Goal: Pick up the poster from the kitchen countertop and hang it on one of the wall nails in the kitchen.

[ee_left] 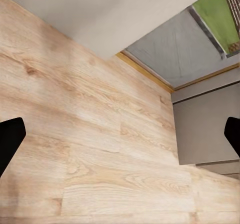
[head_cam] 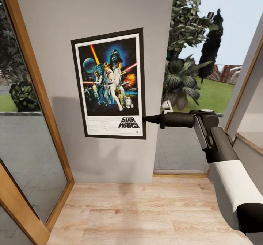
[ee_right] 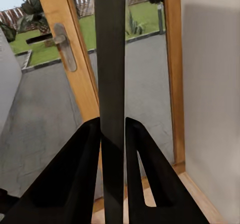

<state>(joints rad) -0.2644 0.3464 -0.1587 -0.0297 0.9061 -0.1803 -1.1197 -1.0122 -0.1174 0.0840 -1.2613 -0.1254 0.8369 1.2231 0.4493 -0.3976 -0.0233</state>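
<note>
The poster (head_cam: 109,84), a black-framed Star Wars print with a white border, is held upright in the air, clear of the grey wall. My right gripper (head_cam: 146,119) reaches in from the right and is shut on the frame's lower right edge. In the right wrist view the frame's edge (ee_right: 110,59) runs as a thin black bar between the two dark fingers (ee_right: 80,174), which press on both its sides. My left gripper (ee_left: 120,134) is open over the wood floor, holding nothing. No nail can be made out on the wall. The kitchen countertop is out of view.
A glass door in a wooden frame (head_cam: 33,92) stands close on the left, its handle (ee_right: 65,46) visible past the poster. A tall window (head_cam: 197,55) opens onto the garden on the right. Light wood floor (head_cam: 146,212) lies below; a grey cabinet (ee_left: 205,124) stands near the left arm.
</note>
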